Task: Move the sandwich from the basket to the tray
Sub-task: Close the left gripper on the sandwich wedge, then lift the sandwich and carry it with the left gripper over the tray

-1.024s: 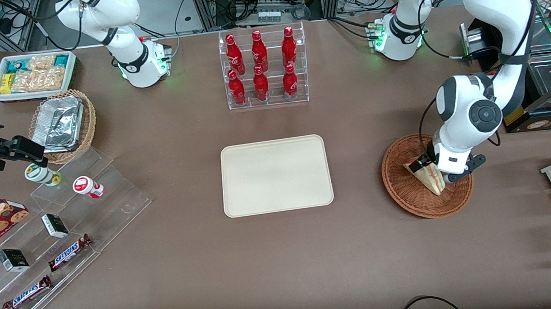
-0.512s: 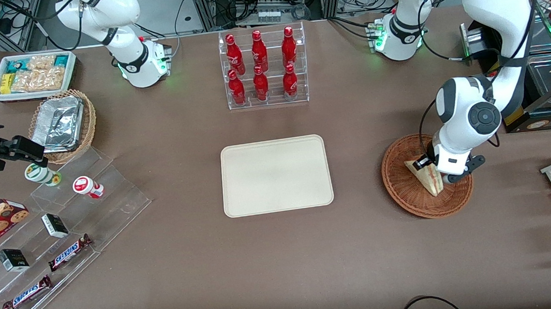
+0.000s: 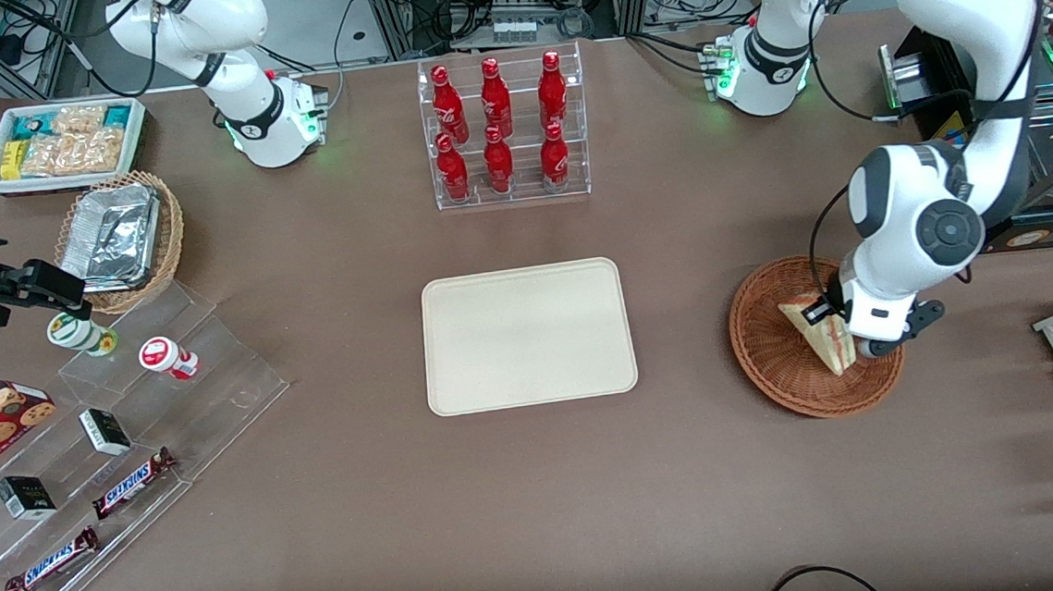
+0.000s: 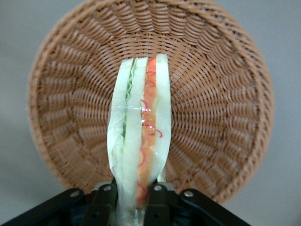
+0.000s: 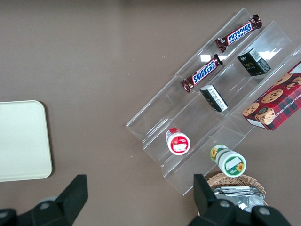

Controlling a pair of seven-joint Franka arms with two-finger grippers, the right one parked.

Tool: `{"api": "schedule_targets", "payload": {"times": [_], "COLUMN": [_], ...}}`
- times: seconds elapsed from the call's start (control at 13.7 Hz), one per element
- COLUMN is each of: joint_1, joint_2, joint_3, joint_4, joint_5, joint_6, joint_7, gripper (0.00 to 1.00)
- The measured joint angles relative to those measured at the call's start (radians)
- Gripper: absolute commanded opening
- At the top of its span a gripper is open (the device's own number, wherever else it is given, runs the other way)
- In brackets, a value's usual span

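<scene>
So my gripper (image 3: 843,340) sits in the right-middle of the front frame, over the reddish-brown wicker basket (image 3: 772,362), and it's clamped tight on the sandwich (image 3: 821,330), fingers (image 4: 107,197) pinching one end of the wedge with the bread squeezed between them. From the wrist camera the sandwich (image 4: 138,127) stands out straight from my gripper (image 4: 134,200), wrapped in clear film, white bread on the outside with green, orange and red layers running down the middle (looks pretty tasty honestly). The basket (image 4: 225,94) fills the background around it there, and I can't tell for sure whether the free tip of the wedge touches the weave or hangs just above it. In the front view the sandwich is tilted, its upper-left end by my fingers and its free end down toward the lower right of the basket. The cream tray (image 3: 529,335) is dead centre of the frame on the brown table (image 3: 540,489), well apart from the basket, nothing on it. Above the tray in the frame is a clear rack of red bottles (image 3: 501,130).
</scene>
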Motion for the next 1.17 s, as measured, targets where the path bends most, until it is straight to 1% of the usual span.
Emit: {"api": "schedule_targets", "payload": {"times": [0.07, 0.22, 0.8, 0.95, 1.17], "joint_1": [-0.002, -0.012, -0.036, -0.083, -0.184], "joint_2": [-0.005, -0.011, 0.002, 0.023, 0.079], "joint_3": [-0.007, -0.039, -0.241, -0.259, -0.262], "joint_4": [0.043, 0.095, 0.113, 0.135, 0.207], "joint_5": [0.0, 0.0, 0.0, 0.0, 0.0], "joint_6": [-0.053, -0.103, -0.109, -0.107, -0.107], "joint_7": [0.001, 0.001, -0.001, -0.007, -0.061], "gripper": [0.0, 0.0, 0.0, 0.0, 0.0]}}
